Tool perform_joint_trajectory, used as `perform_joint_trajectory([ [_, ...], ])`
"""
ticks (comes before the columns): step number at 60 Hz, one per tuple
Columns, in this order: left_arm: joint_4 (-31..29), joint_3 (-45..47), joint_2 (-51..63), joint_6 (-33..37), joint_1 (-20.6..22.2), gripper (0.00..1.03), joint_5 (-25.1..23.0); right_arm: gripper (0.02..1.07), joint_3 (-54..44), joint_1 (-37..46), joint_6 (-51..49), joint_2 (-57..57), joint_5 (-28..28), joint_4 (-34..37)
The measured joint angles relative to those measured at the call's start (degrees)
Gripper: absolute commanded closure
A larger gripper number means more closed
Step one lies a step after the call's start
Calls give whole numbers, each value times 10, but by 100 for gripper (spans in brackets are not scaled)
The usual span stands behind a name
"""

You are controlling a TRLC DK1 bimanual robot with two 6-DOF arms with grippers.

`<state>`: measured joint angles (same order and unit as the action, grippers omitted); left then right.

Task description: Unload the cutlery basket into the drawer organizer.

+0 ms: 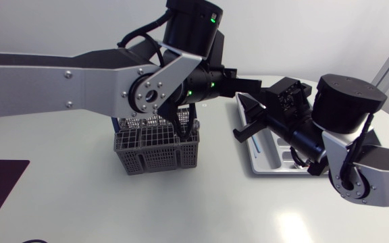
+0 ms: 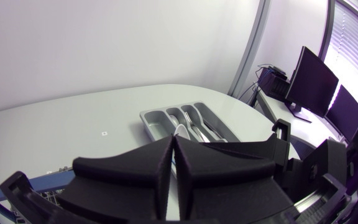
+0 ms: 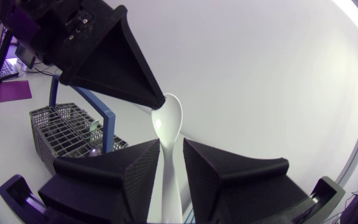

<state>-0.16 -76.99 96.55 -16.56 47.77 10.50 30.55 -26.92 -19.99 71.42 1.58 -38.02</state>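
White spoon [image 3: 168, 124] is held above the worktop [image 1: 80, 196], handle clamped between right gripper [image 3: 171, 165] fingers. Left gripper [image 2: 174, 142] fingers are together at its bowl. Risk: a mistimed release drops it outside the drawer organizer [image 1: 265, 160].

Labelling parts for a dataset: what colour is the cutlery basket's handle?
Blue; the handle shows best in the right wrist view.

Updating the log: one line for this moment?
spoon: white, between grippers | left gripper: shut on bowl | right gripper: at handle, grip unclear
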Motion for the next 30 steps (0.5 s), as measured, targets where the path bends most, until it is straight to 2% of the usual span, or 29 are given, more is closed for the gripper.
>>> perform_joint_trajectory([
  [30, 0, 0, 0, 0, 0, 98, 0, 82, 0, 0, -10, 16, 0, 0],
])
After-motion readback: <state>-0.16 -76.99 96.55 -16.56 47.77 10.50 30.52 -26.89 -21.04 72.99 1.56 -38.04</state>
